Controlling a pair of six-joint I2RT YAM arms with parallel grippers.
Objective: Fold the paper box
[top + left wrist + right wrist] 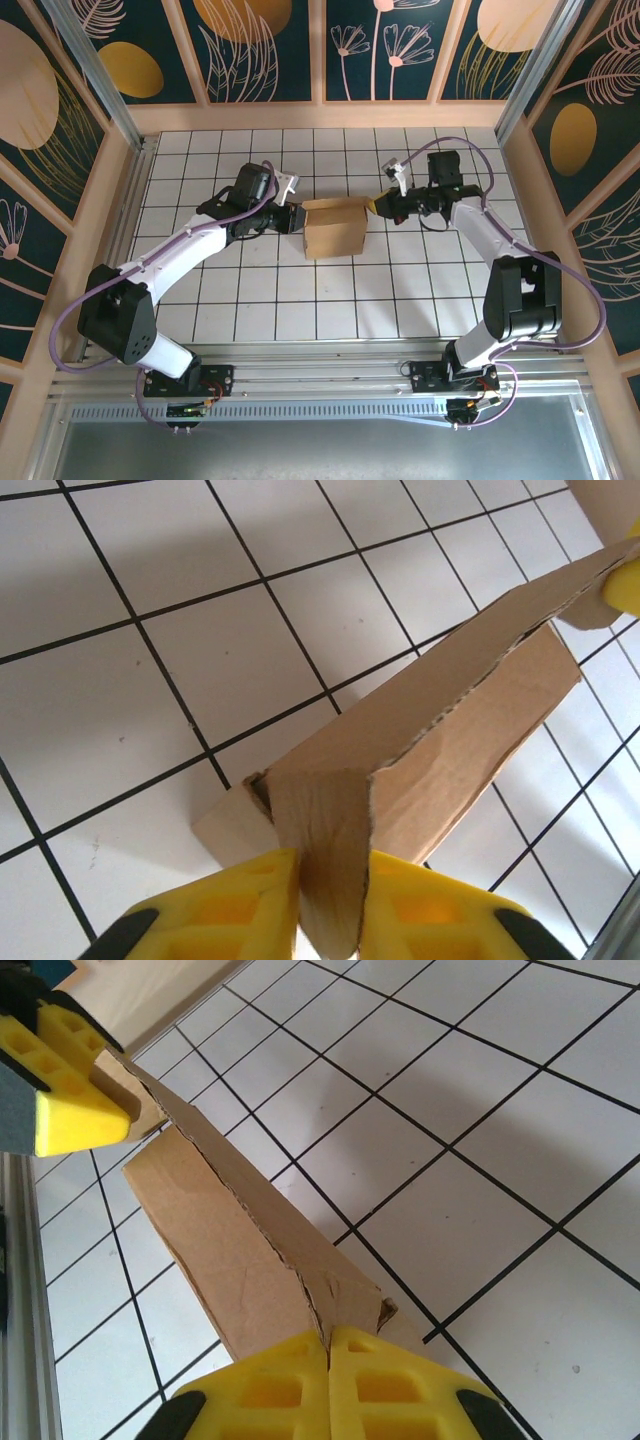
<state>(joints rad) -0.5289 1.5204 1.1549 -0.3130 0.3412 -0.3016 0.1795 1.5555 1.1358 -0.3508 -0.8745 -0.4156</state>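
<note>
The paper box (335, 228) stands half-formed near the middle of the tiled bench (300, 300), held from both sides. The left end effector (297, 218), at its 9 o'clock, is clamped on a folded flap, and the right end effector (378, 206), at its 2 o'clock, pinches the upper corner there. To do this fold well, I judge both pinches need to be firm and the arms should move together along the crease, since the card looks thin and a one-sided pull could twist it or tear the ragged edge. The top view gives the layout and how squarely the box sits on the tiles. The left wrist view adds the flap sandwiched between yellow fingers (240, 905) and the wavy top edge. The right wrist view shows its own fingers pressed together on a slightly crumpled corner at 6 o'clock.
</note>
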